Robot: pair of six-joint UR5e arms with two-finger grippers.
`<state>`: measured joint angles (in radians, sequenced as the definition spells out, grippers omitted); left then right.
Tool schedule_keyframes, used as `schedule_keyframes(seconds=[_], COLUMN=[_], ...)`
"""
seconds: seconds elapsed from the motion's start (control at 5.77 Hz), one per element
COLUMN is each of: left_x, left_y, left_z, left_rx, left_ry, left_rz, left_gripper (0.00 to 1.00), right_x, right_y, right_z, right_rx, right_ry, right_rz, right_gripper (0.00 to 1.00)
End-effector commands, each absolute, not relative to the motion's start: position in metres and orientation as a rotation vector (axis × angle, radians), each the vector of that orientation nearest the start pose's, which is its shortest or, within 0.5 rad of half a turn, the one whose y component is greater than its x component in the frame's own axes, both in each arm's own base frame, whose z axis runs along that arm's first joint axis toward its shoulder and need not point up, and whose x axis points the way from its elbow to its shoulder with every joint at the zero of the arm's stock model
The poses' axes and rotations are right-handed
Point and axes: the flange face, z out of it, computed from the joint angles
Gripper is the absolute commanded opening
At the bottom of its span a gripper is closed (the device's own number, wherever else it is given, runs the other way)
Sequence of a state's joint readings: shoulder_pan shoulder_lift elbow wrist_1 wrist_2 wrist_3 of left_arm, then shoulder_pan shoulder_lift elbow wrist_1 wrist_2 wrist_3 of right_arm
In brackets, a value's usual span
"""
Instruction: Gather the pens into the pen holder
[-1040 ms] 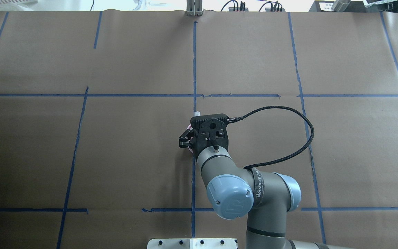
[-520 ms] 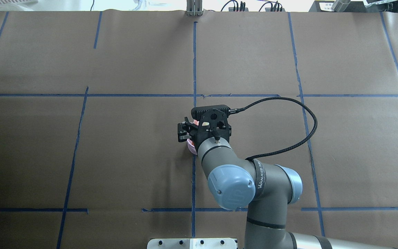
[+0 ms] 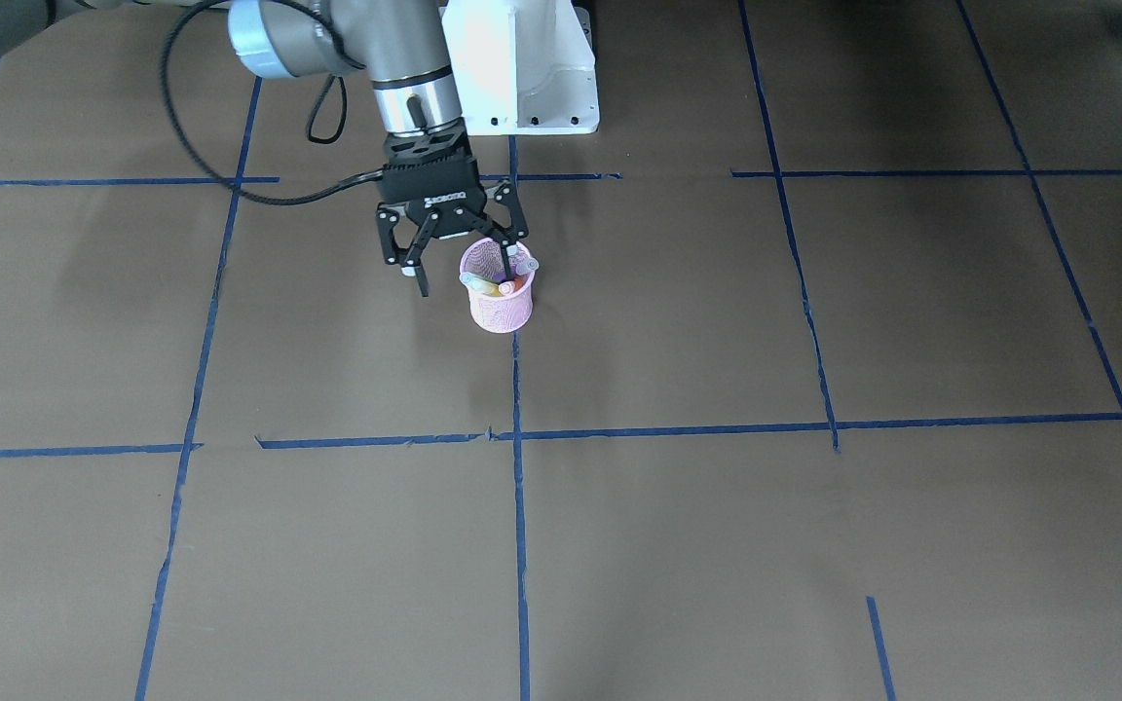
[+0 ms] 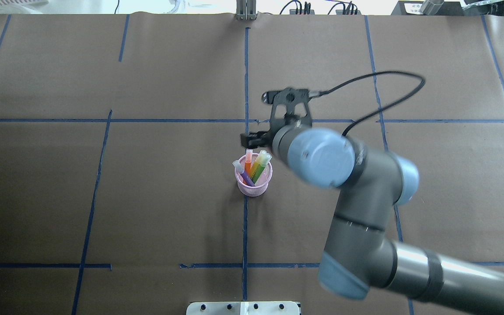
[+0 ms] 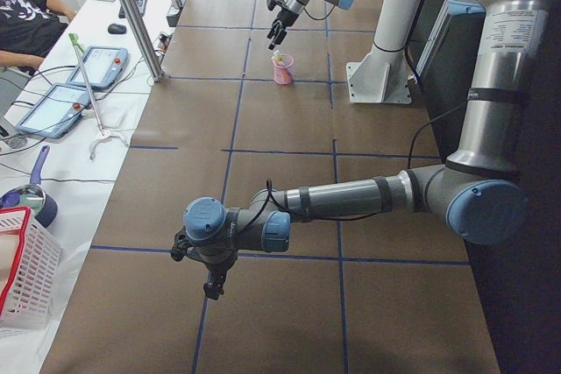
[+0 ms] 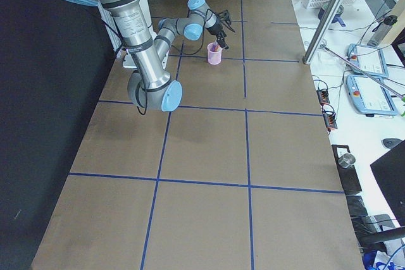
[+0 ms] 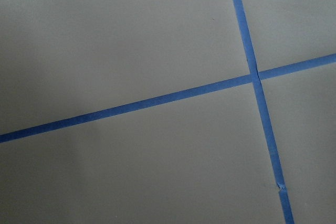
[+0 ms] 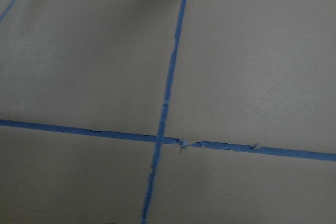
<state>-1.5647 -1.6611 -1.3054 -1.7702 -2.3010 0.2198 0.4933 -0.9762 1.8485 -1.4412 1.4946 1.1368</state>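
A small pink mesh pen holder [image 4: 254, 183] stands upright near the middle of a brown paper-covered surface [image 4: 147, 197], on one of the blue tape lines [image 4: 245, 227] that divide it into squares. Four pens [image 4: 253, 168] stand in it, purple, orange, green and yellowish. They lean against the rim with their pale caps up, probably because each is longer than the cup is deep. No other pen shows anywhere on the surface, so the collecting looks finished. The right tool [image 3: 468, 268] hangs in the air close to the holder's rim, its two fingers spread wide apart and holding nothing. That suits a tool that has let a pen drop and needs to clear the caps on its way out. The left tool [image 5: 213, 285] is parked in the air near the end of the surface, well apart from the holder. It appears only in a side view, so whether it is spread or closed cannot be told. Half a second ago the right tool sat directly over the holder and hid all but a sliver of pink. Now the arm has swung up and away toward the far side, blurred with motion, and the whole cup and its pens are uncovered.
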Motion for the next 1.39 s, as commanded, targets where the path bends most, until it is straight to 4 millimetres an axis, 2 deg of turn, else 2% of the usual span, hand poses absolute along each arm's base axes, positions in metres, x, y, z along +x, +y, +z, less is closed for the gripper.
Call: schedule_keyframes(seconds=[0.0,0.17,0.35,0.52,0.69,0.87,1.21], left_x=[-0.064,-0.064,-0.064,-0.063,-0.062,-0.059,-0.059], left_y=[-0.527,-0.526,-0.526,-0.527,-0.528,-0.529,-0.534], left_z=[0.726,0.727,0.728,0.727,0.726,0.726,0.723], left_rx=[0.101,0.098,0.097,0.098,0.097,0.093,0.067], left_ry=[0.727,0.727,0.727,0.727,0.729,0.729,0.733], left_rz=[0.224,0.223,0.223,0.225,0.225,0.227,0.217], left_gripper=[1.00,1.00,1.00,1.00,1.00,1.00,1.00], right_x=[-0.404,-0.353,-0.298,-0.212,-0.136,-0.069,0.057], right_y=[-0.484,-0.511,-0.531,-0.559,-0.577,-0.592,-0.574], right_z=[0.216,0.251,0.301,0.359,0.398,0.454,0.595], right_rx=[0.290,0.198,0.145,0.142,0.102,0.081,0.043], right_ry=[-0.822,-0.816,-0.794,-0.729,-0.725,-0.722,-0.742], right_rz=[-0.019,-0.061,-0.101,-0.155,-0.219,-0.260,-0.344], right_gripper=[1.00,1.00,1.00,1.00,1.00,1.00,1.00])
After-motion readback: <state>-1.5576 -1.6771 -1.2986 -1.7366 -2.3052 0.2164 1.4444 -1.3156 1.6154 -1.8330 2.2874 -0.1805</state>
